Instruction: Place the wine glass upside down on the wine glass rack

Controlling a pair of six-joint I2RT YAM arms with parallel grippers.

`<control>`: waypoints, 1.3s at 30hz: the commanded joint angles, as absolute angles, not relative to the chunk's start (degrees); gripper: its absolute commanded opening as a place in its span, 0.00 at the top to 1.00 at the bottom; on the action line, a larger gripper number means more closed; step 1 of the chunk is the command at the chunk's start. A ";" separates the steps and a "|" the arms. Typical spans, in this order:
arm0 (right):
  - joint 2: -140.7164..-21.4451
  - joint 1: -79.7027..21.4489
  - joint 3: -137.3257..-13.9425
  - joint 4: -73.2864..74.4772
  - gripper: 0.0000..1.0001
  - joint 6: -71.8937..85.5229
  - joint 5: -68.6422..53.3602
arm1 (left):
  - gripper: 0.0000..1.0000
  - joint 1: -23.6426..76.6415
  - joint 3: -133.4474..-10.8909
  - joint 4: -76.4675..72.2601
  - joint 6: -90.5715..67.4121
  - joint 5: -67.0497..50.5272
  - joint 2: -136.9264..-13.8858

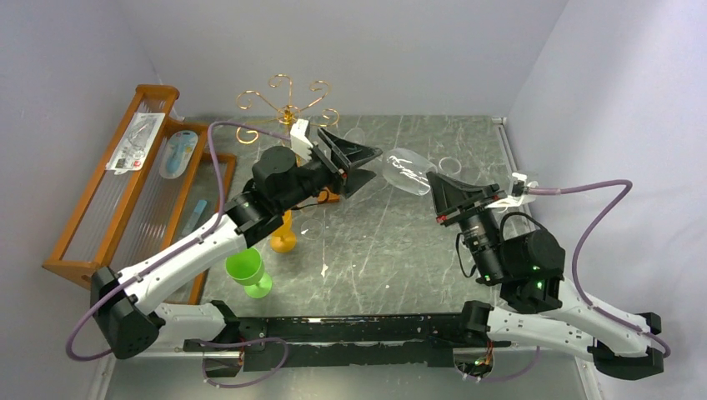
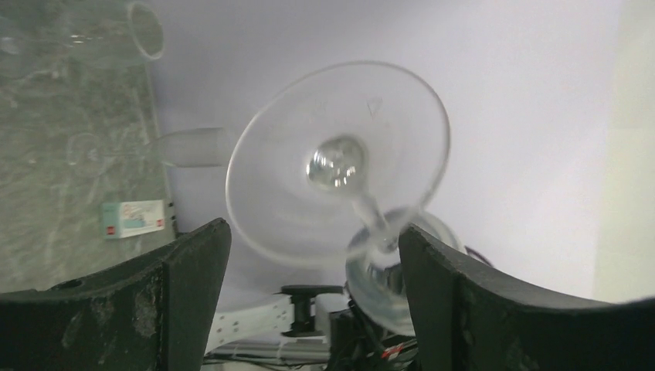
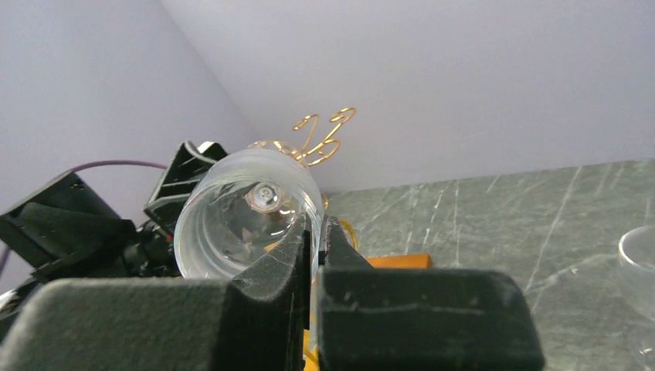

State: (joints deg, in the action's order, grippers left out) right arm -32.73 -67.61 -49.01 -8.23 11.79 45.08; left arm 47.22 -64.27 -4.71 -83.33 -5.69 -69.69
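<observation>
The clear wine glass (image 1: 406, 169) hangs on its side in the air between my two grippers. My right gripper (image 1: 442, 187) is shut on the rim of its bowl (image 3: 247, 220), one finger inside and one outside. My left gripper (image 1: 354, 162) is open. In the left wrist view the glass's round foot (image 2: 337, 162) and stem sit just beyond the open gripper (image 2: 313, 255), with the stem close to the right finger (image 2: 440, 294). The gold wire rack (image 1: 288, 104) stands at the back behind the left gripper. Its scroll arms (image 3: 324, 135) show above the glass.
A brown wooden shelf (image 1: 75, 223) with ribbed clear panels runs along the left. A green goblet (image 1: 248, 271) and an orange goblet (image 1: 283, 237) stand near the left arm. Other clear glasses lie at the back (image 1: 450, 162) and at the right (image 3: 637, 263).
</observation>
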 commanded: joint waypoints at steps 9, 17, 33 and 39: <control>-28.51 -67.93 -43.98 -15.75 1.00 12.15 41.30 | 0.27 52.12 -62.59 -23.59 -91.47 6.94 -70.13; -28.09 -67.87 -39.59 -25.48 1.00 8.47 39.90 | 0.50 52.66 -60.20 -26.58 -93.13 10.16 -68.28; -28.67 -67.88 -41.32 -17.71 0.98 12.11 37.45 | 0.95 53.09 -64.15 -24.80 -81.17 14.37 -69.11; -25.12 -67.94 -43.53 -1.67 0.53 18.34 38.68 | 0.95 53.11 -61.24 -25.81 -67.99 12.09 -67.15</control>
State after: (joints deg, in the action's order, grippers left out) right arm -28.42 -67.61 -41.78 -13.41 13.02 38.09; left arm 53.15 -62.19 -22.72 -79.05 11.18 -68.79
